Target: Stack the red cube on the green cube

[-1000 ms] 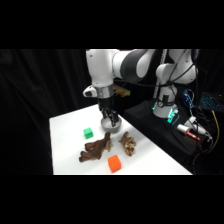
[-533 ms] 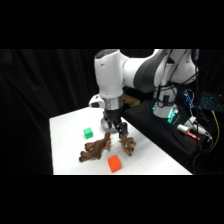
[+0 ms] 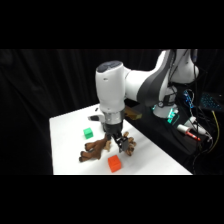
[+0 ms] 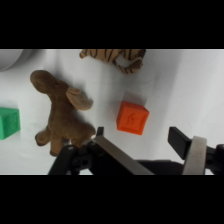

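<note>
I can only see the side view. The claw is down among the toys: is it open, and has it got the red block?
Observer: In the wrist view the claw is open and holds nothing.
Visitor: Where is the red block, then?
Observer: The red cube sits on the table ahead of the gap between the fingers, touching neither.
Visitor: What is that brownish thing behind the claw?
Observer: A tiger-striped plush toy, lying beyond the red cube.

A white table (image 3: 65,145) stands against black curtains (image 3: 50,85) that fill the backdrop. To its right, a dark bench (image 3: 172,140) holds cables and lit electronics (image 3: 172,116).
</note>
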